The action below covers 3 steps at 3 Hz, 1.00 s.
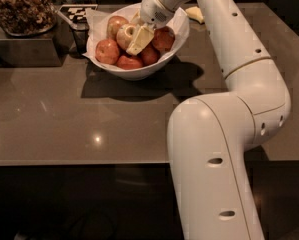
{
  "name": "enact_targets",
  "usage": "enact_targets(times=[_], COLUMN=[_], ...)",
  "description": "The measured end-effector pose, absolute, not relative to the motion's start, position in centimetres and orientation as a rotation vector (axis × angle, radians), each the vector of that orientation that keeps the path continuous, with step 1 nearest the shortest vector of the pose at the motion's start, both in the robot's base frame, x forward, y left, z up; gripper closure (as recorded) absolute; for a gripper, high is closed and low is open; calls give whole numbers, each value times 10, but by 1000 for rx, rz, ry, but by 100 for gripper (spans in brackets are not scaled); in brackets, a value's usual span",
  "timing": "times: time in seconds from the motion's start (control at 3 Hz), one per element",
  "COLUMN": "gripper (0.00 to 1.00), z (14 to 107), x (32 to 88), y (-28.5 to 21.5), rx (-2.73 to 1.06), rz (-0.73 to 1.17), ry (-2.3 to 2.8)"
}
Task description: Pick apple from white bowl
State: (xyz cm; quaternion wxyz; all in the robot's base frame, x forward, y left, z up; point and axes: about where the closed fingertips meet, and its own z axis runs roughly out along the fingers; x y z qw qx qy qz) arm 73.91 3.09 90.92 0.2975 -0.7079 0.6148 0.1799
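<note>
The white bowl (pixel 154 66) stands at the back of the brown table, lined with white paper and holding several apples. The apple (pixel 124 35), pale yellow-green with a dark stem dimple, lies in the upper middle of the bowl among redder apples (pixel 107 51). My gripper (pixel 138 38) reaches down into the bowl from the right. It sits right against the pale apple's right side, touching it. The apple's far side is hidden behind the wrist.
A metal container (pixel 24 44) with a jar of brown nuts (pixel 21 9) stands at the back left. A checkered tag (pixel 78 13) lies to the left of the bowl. A pale object (pixel 195 14) lies at the back right. My arm's large white links (pixel 214 159) fill the right foreground.
</note>
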Motion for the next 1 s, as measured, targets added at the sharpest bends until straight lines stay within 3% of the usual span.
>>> enact_targets(times=[1.0], gripper=[100], z=[1013], x=[651], y=[-5], rx=[-1832], rz=[631], ry=[1513])
